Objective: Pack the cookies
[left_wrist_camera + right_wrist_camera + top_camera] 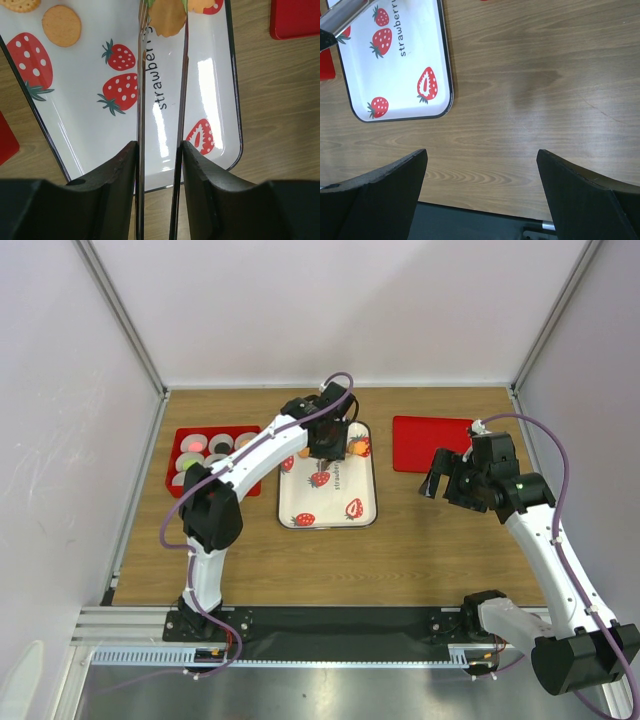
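Observation:
My left gripper is shut on metal tongs, over the far end of the white strawberry tray. The tong tips pinch an orange cookie just above the tray. More orange cookies lie on the tray's far end, also seen from above. My right gripper is open and empty above bare wood, right of the tray.
A red box of round cups stands left of the tray; some cups hold pink or dark discs. A flat red lid lies right of the tray. White walls enclose the wooden table.

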